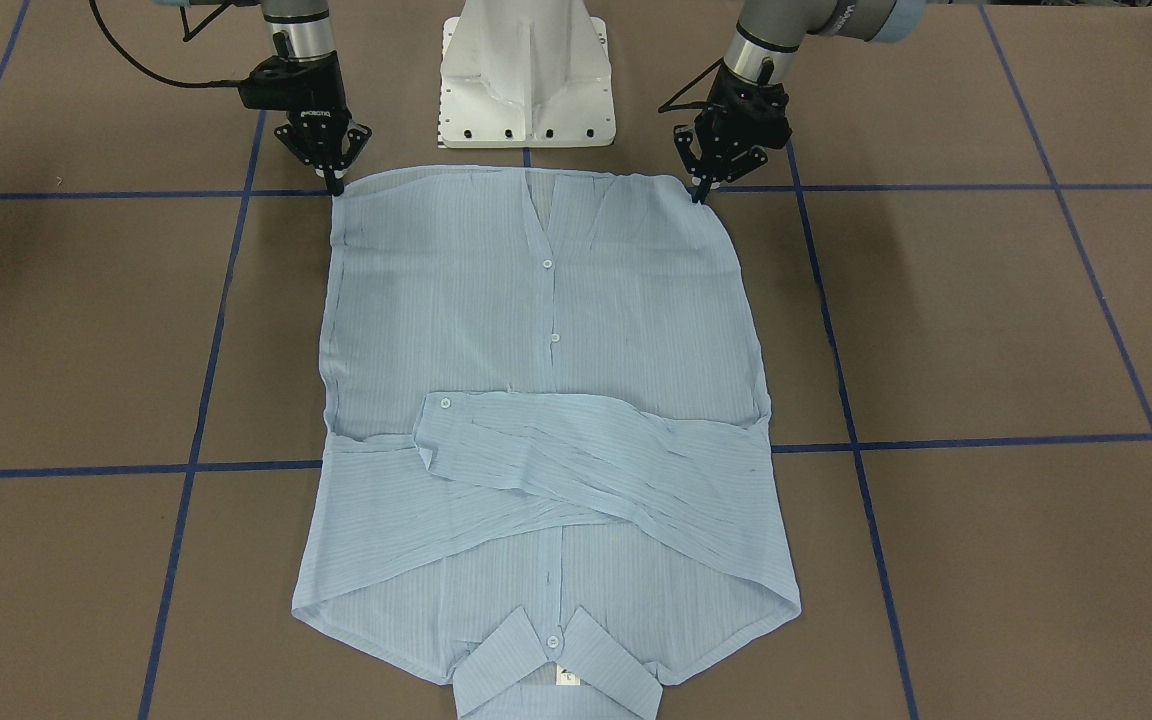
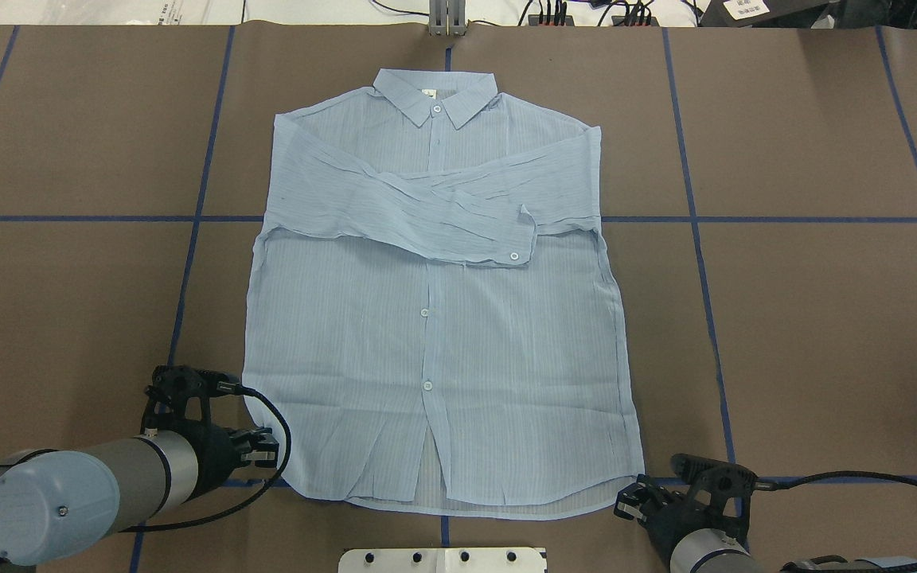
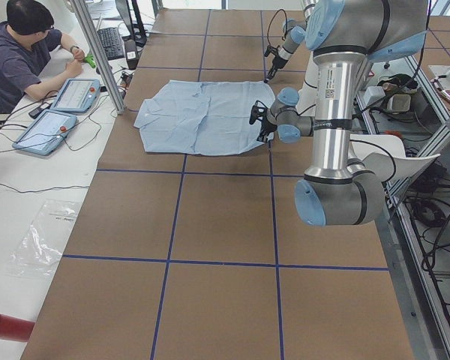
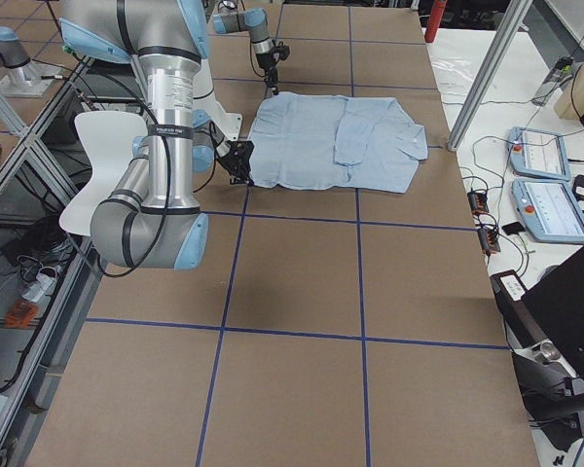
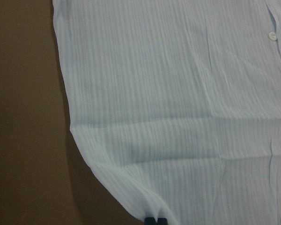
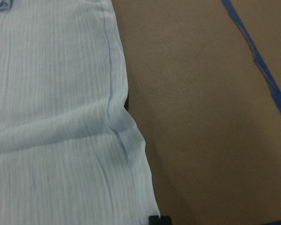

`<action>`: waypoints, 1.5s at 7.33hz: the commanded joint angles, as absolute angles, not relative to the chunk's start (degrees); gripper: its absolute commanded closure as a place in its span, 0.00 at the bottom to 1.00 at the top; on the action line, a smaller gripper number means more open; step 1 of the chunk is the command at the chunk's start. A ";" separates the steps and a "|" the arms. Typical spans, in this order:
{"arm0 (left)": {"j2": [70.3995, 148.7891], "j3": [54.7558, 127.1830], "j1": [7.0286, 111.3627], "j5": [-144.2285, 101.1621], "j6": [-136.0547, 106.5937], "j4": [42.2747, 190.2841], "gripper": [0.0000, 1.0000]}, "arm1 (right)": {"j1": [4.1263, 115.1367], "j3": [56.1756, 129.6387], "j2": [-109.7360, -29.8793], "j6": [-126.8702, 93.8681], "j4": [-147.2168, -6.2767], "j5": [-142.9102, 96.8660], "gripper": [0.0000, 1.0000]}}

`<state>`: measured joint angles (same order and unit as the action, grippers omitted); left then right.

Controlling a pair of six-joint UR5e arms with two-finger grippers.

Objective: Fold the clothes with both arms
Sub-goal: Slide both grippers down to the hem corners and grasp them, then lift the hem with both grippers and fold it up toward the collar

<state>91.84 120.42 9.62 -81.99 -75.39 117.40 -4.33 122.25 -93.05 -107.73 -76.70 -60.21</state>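
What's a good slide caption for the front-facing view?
Left hand and right hand pinch the hem corners of a flat blue shirt, sleeves folded across its chest.

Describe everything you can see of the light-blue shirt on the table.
The shirt is thin, light blue and finely striped, with white buttons and a collar. It lies flat, front up and buttoned, on the brown table, collar away from the robot. Both sleeves are folded across the chest. The left gripper and right gripper each pinch a hem corner, puckering the cloth there.
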 commanded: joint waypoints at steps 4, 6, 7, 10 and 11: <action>91.67 148.71 10.20 -94.54 -72.25 91.94 1.00 | -3.68 157.45 -86.64 -107.40 -118.20 -77.93 1.00; 96.20 156.36 11.85 -101.22 -72.07 80.45 1.00 | -1.42 157.33 -71.96 -107.23 -130.55 -82.96 1.00; 98.94 153.92 13.34 -101.25 -67.98 79.64 1.00 | 0.33 155.85 -70.07 -103.92 -132.35 -82.79 1.00; 107.21 143.64 23.69 -101.34 -58.04 79.45 1.00 | 12.43 150.66 -63.13 -89.62 -131.75 -83.32 1.00; 107.92 141.44 26.78 -101.34 -56.44 79.54 1.00 | 15.96 150.12 -62.76 -86.43 -131.57 -83.84 1.00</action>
<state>106.29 144.44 22.67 -101.29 -59.28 79.55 11.01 151.27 -64.46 -91.53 -131.80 -83.29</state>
